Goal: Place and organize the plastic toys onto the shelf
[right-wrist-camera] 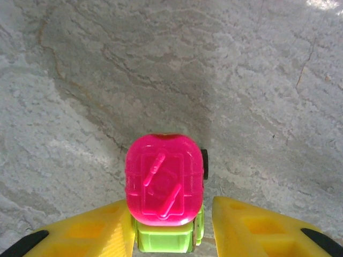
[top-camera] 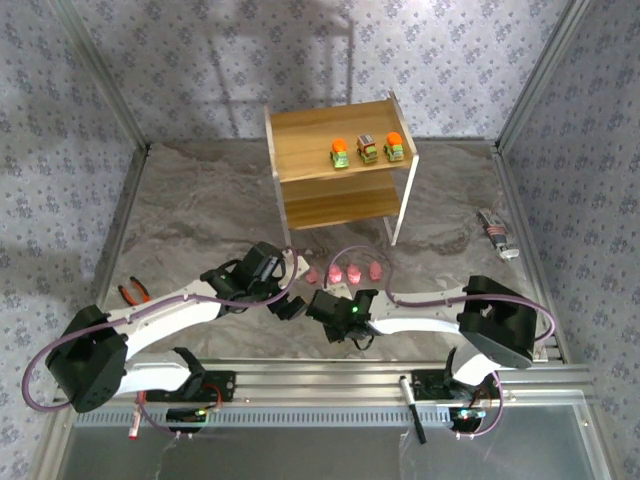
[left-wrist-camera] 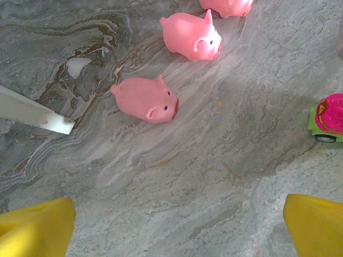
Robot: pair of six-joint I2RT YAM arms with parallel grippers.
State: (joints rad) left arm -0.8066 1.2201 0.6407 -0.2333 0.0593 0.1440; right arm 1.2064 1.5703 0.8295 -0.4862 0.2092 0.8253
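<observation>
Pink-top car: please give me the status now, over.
Left end effector open, empty. Right end effector open around pink-top car on table. Three cars on shelf. Pigs lie between car and shelf.

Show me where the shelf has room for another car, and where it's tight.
On the shelf, the top board is bare left of the three cars, and the lower board looks bare throughout. The table just in front is crowded with four pink pigs.

No readable text, no labels or brands, no numbers or signs
</observation>
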